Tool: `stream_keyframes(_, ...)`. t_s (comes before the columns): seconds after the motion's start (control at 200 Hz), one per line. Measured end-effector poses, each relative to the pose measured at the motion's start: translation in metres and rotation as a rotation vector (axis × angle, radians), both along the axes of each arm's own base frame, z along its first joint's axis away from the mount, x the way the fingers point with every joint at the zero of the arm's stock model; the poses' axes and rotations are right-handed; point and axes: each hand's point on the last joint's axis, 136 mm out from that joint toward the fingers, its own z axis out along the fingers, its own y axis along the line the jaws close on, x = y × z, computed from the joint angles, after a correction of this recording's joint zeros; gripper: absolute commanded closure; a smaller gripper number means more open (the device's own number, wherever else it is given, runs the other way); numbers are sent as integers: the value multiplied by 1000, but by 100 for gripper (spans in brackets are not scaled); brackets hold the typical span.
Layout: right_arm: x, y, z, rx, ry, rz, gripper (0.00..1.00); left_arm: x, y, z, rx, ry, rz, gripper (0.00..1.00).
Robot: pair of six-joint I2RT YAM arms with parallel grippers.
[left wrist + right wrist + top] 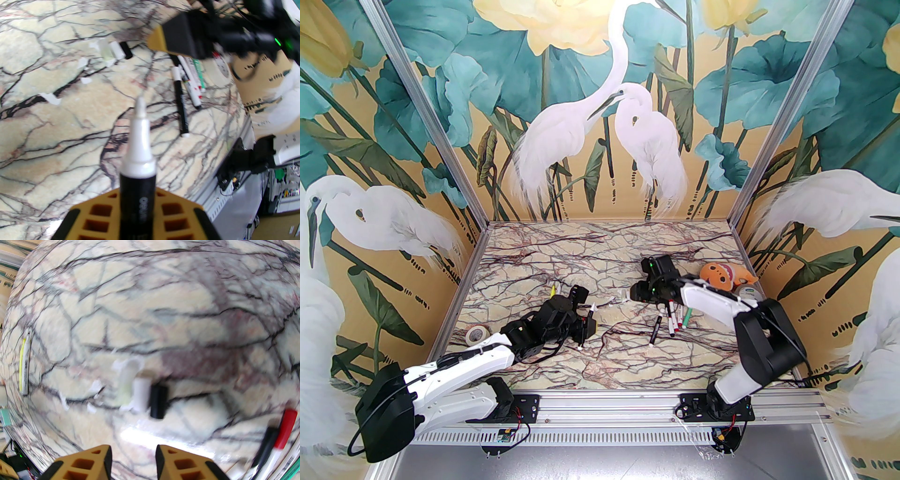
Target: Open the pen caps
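Two caps are already off and lie side by side on the marble table point(600, 365): a white cap point(140, 394) just beside a black cap point(159, 401), among a few white scraps point(96, 390). Other caps, a red cap point(284, 429) among them, look to be seated on the cluster of pens point(670, 323) near the right arm. My left gripper point(137, 208) is clamped on a black-barrelled marker point(138, 178) whose white nib point(141, 107) is bare and points out over the table. My right gripper point(133, 451) hangs just above the loose caps, jaws apart and nothing between them. My first worry is that bare nib: if I swing the left arm low or tip it down, it could drag ink across the marble or jab the other arm, which is close. Next, the loose caps are round and light, so a careless pass of the right fingers could flick them away, and the black one is easily lost against the dark veins. The capped pens lie packed together, so closing on one risks pinching its neighbour or scattering the lot. The right wrist picture is smeared, so I would not trust it for a fine approach.
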Motion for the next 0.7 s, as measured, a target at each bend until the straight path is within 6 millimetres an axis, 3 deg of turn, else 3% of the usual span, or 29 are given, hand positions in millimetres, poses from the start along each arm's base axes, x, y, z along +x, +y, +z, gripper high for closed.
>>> stream_keyframes(0.43,-81,69,31,17,-267,133,50,58,34,-22,172,16,207,96)
stream_keyframes(0.61,-107,94,41,28,-321,201,41,79,56,-45,309,30,258,95)
stream_keyframes(0.7,-112,105,44,35,-335,222,31,90,68,-52,383,20,283,94)
